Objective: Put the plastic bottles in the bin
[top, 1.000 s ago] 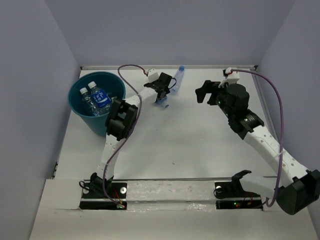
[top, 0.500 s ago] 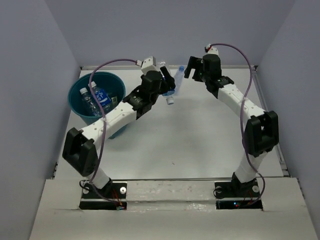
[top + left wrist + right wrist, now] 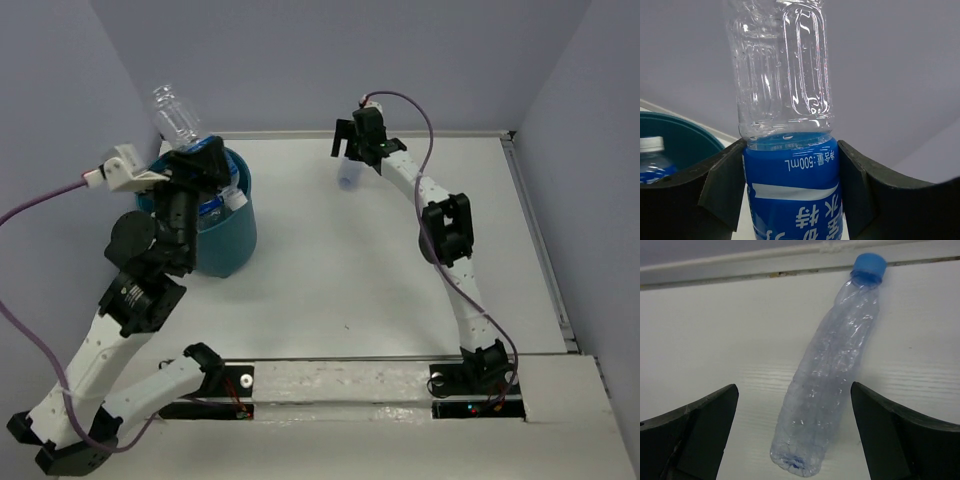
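I hold one blue-labelled bottle (image 3: 785, 105) base-up over the teal bin (image 3: 226, 252), which contains other bottles (image 3: 652, 159); a crumpled, unlabelled, blue-capped bottle (image 3: 832, 367) lies flat on the counter (image 3: 715, 330).

the left hand (image 3: 790, 200) grips a clear bottle (image 3: 782, 75) by its blue label, the print upside down, the ribbed clear body standing above. at lower left, the teal bin (image 3: 687, 132) holds a white-capped bottle (image 3: 651, 157).

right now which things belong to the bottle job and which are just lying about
Job: blue-labelled bottle in the left end effector; unlabelled bottle on the table below the open right end effector; teal bin; binned bottles.
Not the job: purple cables.
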`<state>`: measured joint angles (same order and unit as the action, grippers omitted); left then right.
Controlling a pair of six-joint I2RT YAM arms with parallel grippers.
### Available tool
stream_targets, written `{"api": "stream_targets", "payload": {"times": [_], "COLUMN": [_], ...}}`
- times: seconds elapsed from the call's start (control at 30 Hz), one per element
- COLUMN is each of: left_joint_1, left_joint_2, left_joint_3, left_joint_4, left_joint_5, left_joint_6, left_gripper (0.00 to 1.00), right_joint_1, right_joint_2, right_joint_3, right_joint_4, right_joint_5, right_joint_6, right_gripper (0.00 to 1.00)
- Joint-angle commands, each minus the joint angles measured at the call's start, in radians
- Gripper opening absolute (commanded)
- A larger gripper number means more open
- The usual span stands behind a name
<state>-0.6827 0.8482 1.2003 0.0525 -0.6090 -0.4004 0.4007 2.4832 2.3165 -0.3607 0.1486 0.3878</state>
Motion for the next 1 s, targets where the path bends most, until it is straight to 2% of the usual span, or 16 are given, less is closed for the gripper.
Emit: {"api": "stream_targets", "payload": {"times": [0.0, 0.17, 0.2, 0.27, 0.3, 0.33, 0.4, 0.43, 0.53, 0.63, 0.73, 0.83, 0.87, 0.93, 0.97], "left_joint_1": [0.072, 0.234, 0.285, 0.330, 0.365, 0.380, 0.394, 0.405, 0.420, 0.431, 0.430, 0.428, 0.430, 0.430, 0.428], "left_joint_2": [-0.049, -0.029, -0.014, 0.006, 0.027, 0.037, 0.057, 0.066, 0.123, 0.153, 0.131, 0.077, 0.069, 0.061, 0.066], "left_joint_3": [-0.080, -0.129, -0.139, -0.153, -0.157, -0.165, -0.185, -0.192, -0.199, -0.205, -0.231, -0.292, -0.292, -0.327, -0.352], "left_joint_4": [-0.016, -0.010, 0.012, 0.030, 0.038, 0.046, 0.104, 0.127, 0.155, 0.145, 0.109, 0.099, 0.104, 0.144, 0.188], "left_joint_5": [-0.160, -0.104, -0.106, -0.106, -0.110, -0.109, -0.126, -0.139, -0.159, -0.159, -0.225, -0.316, -0.316, -0.376, -0.388], "left_joint_6": [0.104, 0.126, 0.129, 0.149, 0.156, 0.164, 0.207, 0.225, 0.244, 0.244, 0.245, 0.288, 0.288, 0.348, 0.386], "left_gripper": [0.42, 0.43, 0.43, 0.43, 0.43, 0.43, 0.43, 0.43, 0.43, 0.42, 0.42, 0.48, 0.48, 0.54, 0.62], "right_joint_1": [0.043, 0.043, 0.043, 0.043, 0.043, 0.043, 0.043, 0.043, 0.043, 0.043, 0.052, 0.093, 0.116, 0.208, 0.237], "right_joint_2": [0.077, 0.088, 0.092, 0.092, 0.086, 0.079, 0.018, -0.019, -0.205, -0.373, -0.504, -0.677, -0.678, -0.739, -0.754], "right_joint_3": [0.139, 0.043, 0.035, 0.018, -0.008, -0.020, -0.095, -0.141, -0.386, -0.544, -0.671, -0.715, -0.715, -0.717, -0.698], "right_joint_4": [-0.133, -0.139, -0.142, -0.142, -0.141, -0.139, -0.115, -0.083, 0.104, 0.214, 0.322, 0.385, 0.399, 0.449, 0.463], "right_joint_5": [0.109, 0.114, 0.094, 0.086, 0.085, 0.086, 0.086, 0.079, 0.039, 0.003, -0.067, -0.139, -0.141, -0.167, -0.175], "right_joint_6": [-0.032, -0.044, -0.052, -0.063, -0.070, -0.073, -0.069, -0.066, -0.072, -0.073, -0.081, -0.050, -0.044, -0.058, -0.063], "right_gripper": [1.00, 1.00, 0.96, 0.80, 0.60, 0.47, 0.27, 0.22, 0.16, 0.15, 0.16, 0.15, 0.15, 0.15, 0.15]}}
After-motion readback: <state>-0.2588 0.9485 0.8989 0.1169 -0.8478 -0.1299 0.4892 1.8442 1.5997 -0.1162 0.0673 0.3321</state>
